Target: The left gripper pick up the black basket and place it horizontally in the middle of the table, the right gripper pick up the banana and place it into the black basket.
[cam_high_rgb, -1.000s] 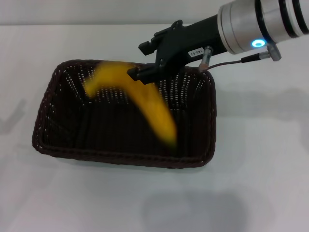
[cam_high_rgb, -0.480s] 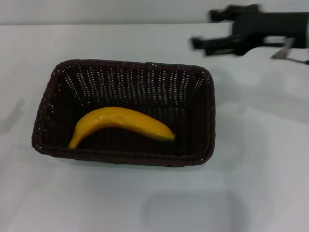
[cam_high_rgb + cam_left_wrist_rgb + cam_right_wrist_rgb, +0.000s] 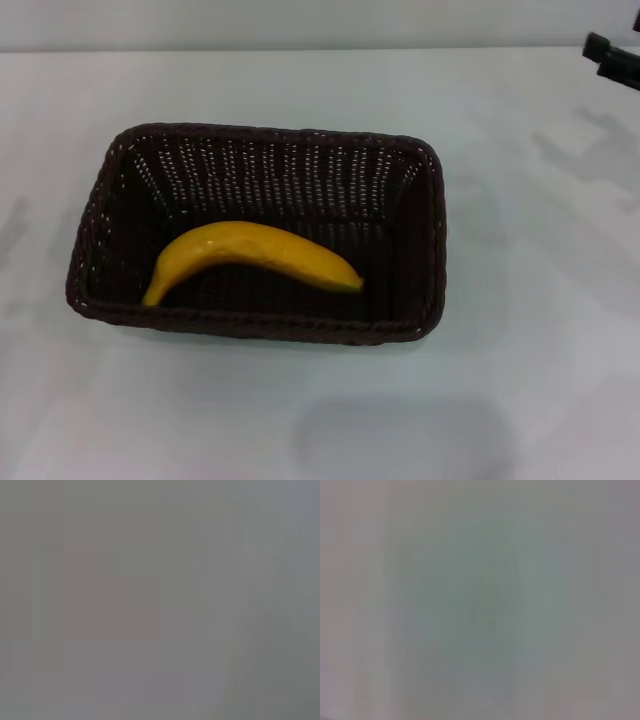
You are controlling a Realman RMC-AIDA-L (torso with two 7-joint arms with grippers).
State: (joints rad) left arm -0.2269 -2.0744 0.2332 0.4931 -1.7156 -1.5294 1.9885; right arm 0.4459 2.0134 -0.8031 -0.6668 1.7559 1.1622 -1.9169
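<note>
Head view, read from left to right. The left claw is not in view; the left wrist view shows only a featureless grey field, so its state cannot be told.

The basket (image 3: pixel 262 234) sits on the white bench (image 3: pixel 540 330) a little toward 9 o'clock of the view's centre, its long axis running from 9 to 3 o'clock, that is, horizontally as the task asks. It rests flat with its opening upward.

The banana (image 3: pixel 252 258) lies inside the basket, on the floor near the 6 o'clock wall. Its long axis runs roughly from 8 to 4 o'clock, the curve arching toward 12 o'clock. One end sits near the 9 o'clock wall, while the small dark tip points toward the 3 o'clock wall without clearly touching it.

The right claw (image 3: pixel 612 60) appears only as a dark fragment at the frame edge, toward 2 o'clock, well apart from the basket and high of the bench. It holds nothing that can be seen; its fingers are wide open. The right wrist view shows only a blank pale field.

Key relation: the banana lies toward 8 o'clock from the right claw, which is the only arm in view. Judged from this arrangement, both placements look complete, and no further grasp appears to be needed.
</note>
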